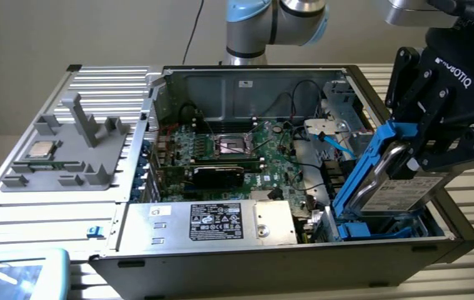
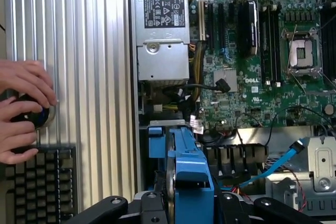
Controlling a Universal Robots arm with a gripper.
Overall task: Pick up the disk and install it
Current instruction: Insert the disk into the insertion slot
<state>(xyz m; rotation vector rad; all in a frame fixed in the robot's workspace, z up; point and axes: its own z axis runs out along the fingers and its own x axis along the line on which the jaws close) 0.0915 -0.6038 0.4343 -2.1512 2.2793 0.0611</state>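
Observation:
The disk [image 1: 397, 189] is a silver hard drive with a white label, clipped in a bright blue frame [image 1: 361, 172]. My gripper [image 1: 437, 150] is shut on it and holds it tilted steeply, lower end down. It hangs over the blue drive bay [image 1: 379, 229] in the corner of the open computer case [image 1: 262, 253] at the exterior view's right. In the wrist view the disk [image 2: 191, 171] shows edge-on between my black fingers [image 2: 113, 207], above the bay's blue bracket [image 2: 157, 142].
A silver power supply [image 1: 220, 222] lies beside the bay, with the motherboard [image 1: 237, 150] behind it. A blue cable [image 1: 337, 145] and black wires run near the bay. A processor chip [image 1: 41, 149] rests on a grey fixture [image 1: 82, 153]. A person's hands [image 2: 21, 108] are near a keyboard [image 2: 37, 187].

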